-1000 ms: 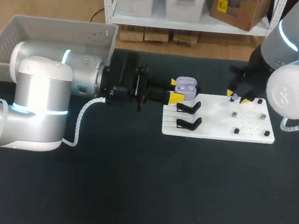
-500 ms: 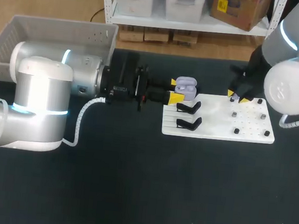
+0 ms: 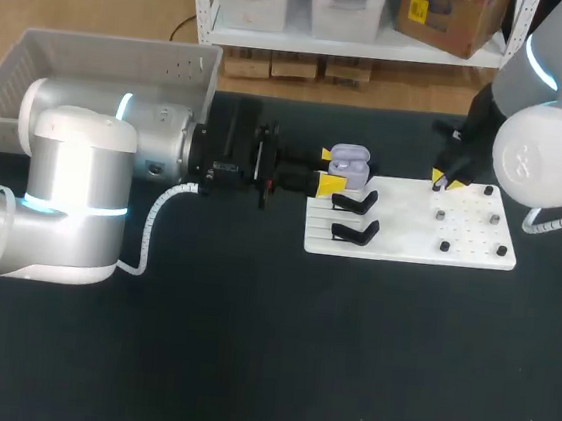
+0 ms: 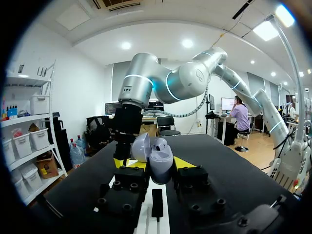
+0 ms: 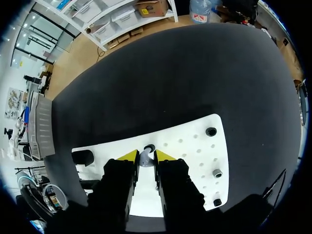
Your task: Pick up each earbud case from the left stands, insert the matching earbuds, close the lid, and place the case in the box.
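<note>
**Left claw holds the open case, right claw narrow on an earbud**

Head view: the left arm comes in from the left of the frame and lies low across the black surface (image 3: pixel 246 348). Its left claw (image 3: pixel 331 169) is a little above centre and grips the lavender earbud case (image 3: pixel 348 162) from two sides, w/ a yellow tip on each side. The lid is open. The case sits just above the upper left corner of the white board (image 3: pixel 409 239), beside two black stands (image 3: pixel 354 200) on the board's left part.

In the left wrist view the case (image 4: pixel 157 158) sits btw. the claw's fingers (image 4: pixel 155 163), lid tilted back.

The right arm enters at the upper right. The right claw (image 3: pixel 446 181) is over the board's upper edge, fingers narrow. In the right wrist view the tips (image 5: pixel 146 156) close on a small grey earbud (image 5: pixel 145 158), which stands on the board (image 5: pixel 190 146). Dark pegs (image 5: pixel 211 131) stand further along it.

The grey box (image 3: pixel 96 60) is in the upper left of the frame, behind the left arm
</note>
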Motion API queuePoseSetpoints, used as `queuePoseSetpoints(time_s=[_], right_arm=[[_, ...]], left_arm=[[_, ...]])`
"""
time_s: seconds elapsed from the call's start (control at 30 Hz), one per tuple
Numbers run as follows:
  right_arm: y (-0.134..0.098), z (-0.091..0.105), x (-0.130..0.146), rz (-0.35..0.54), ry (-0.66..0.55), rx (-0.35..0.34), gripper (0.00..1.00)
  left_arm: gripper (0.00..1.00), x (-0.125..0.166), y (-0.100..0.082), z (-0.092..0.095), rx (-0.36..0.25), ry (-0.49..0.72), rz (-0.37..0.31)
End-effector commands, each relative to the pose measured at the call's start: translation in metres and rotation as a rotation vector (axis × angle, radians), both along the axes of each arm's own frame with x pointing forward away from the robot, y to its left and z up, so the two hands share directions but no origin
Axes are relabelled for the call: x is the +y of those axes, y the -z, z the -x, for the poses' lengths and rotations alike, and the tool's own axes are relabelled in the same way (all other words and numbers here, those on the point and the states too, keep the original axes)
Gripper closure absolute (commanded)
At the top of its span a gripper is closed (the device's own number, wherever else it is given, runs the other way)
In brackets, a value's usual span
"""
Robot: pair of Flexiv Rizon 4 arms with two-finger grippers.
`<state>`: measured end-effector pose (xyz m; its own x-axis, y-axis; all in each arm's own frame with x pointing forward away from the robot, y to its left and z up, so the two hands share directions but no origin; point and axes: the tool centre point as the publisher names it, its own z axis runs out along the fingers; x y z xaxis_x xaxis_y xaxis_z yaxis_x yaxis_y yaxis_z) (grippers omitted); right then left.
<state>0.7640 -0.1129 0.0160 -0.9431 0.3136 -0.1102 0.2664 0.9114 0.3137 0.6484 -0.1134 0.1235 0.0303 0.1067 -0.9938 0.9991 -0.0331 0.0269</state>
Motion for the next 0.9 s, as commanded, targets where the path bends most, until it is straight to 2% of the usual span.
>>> queuePoseSetpoints(time_s=[0.03,0.3,0.53,0.73,0.9], right_arm=[[-0.014,0.012,-0.004,-0.019,0.007,-0.017,1.00],[-0.062,0.040,-0.005,-0.048,-0.001,-0.085,1.00],[-0.117,0.072,0.012,-0.030,-0.069,-0.162,1.00],[-0.155,0.096,0.028,-0.004,-0.127,-0.206,1.00],[-0.181,0.112,0.046,-0.014,-0.196,-0.207,1.00]], left_arm=[[1.00,0.000,0.001,0.001,-0.003,-0.005,0.003],[1.00,0.000,0.001,0.001,-0.003,-0.005,0.003],[1.00,0.000,0.001,0.001,-0.003,-0.005,0.003],[1.00,0.000,0.001,0.001,-0.003,-0.005,0.003],[1.00,0.000,0.001,0.001,-0.003,-0.005,0.003]])
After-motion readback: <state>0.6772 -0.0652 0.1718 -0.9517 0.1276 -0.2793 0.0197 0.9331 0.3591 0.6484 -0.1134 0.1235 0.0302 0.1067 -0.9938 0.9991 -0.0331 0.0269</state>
